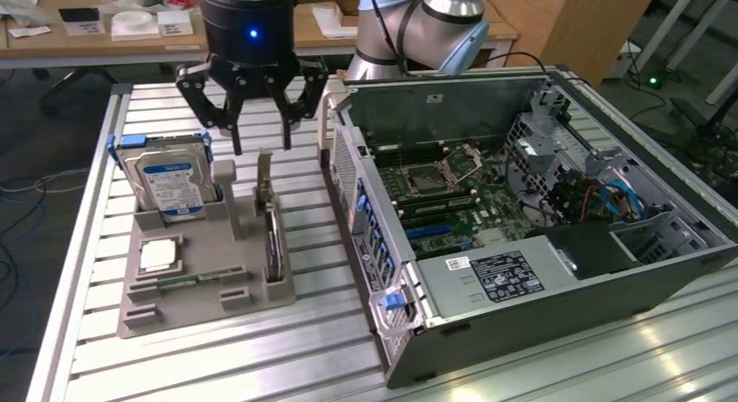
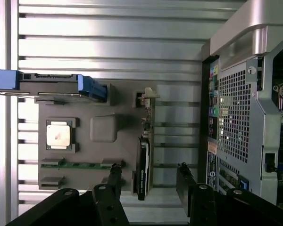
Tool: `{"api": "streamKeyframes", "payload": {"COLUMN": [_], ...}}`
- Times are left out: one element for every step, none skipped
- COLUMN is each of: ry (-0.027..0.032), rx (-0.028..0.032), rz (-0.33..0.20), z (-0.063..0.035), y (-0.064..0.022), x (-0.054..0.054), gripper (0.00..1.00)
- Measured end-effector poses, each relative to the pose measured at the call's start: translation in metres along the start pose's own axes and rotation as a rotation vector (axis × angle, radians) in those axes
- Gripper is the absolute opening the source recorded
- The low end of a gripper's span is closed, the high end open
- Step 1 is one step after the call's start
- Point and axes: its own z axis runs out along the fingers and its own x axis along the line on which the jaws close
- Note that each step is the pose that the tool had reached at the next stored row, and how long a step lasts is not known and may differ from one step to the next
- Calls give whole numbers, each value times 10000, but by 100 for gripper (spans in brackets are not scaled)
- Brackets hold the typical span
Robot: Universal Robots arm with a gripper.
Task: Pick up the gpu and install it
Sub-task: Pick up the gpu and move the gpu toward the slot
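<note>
The gpu (image 1: pixel 272 242) stands on its long edge in a slot of the grey holder (image 1: pixel 185 311), its silver bracket end pointing up toward the far side. From the wrist view the gpu (image 2: pixel 144 157) appears edge-on, black cooler on one face. My gripper (image 1: pixel 262 144) hangs open just above the bracket end, touching nothing. In the wrist view my gripper (image 2: pixel 149 181) has one black finger (image 2: pixel 114 176) on each side of the card's line, well clear of it. The open computer case (image 1: pixel 554 307) lies at the exterior view's right, motherboard (image 1: pixel 461 203) exposed.
A hard drive (image 1: pixel 171 184) with a blue-white label stands in the holder, with a square processor (image 1: pixel 159 255) and a narrow memory stick (image 1: pixel 190 279) lying nearby. The case wall (image 2: pixel 236 108) rises close beside the holder (image 2: pixel 104 127). The slatted metal table (image 1: pixel 231 367) extends toward the front.
</note>
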Motion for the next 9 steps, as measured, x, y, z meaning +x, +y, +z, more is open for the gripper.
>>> {"api": "streamKeyframes", "payload": {"ry": [-1,0,1,5,8,12,16,17,18], "rx": [-1,-1,-1,-1,-1,-1,0,0,0], "rz": [0,0,1,2,1,0,0,0,1], "z": [10,27,45,62,80,98,117,135,152], "y": [-8,-11,-12,-13,-14,-17,-20,-24,-28], "x": [0,-1,-1,0,-1,-2,-2,-2,-2], "gripper": [59,59,59,59,59,59,59,59,59]}}
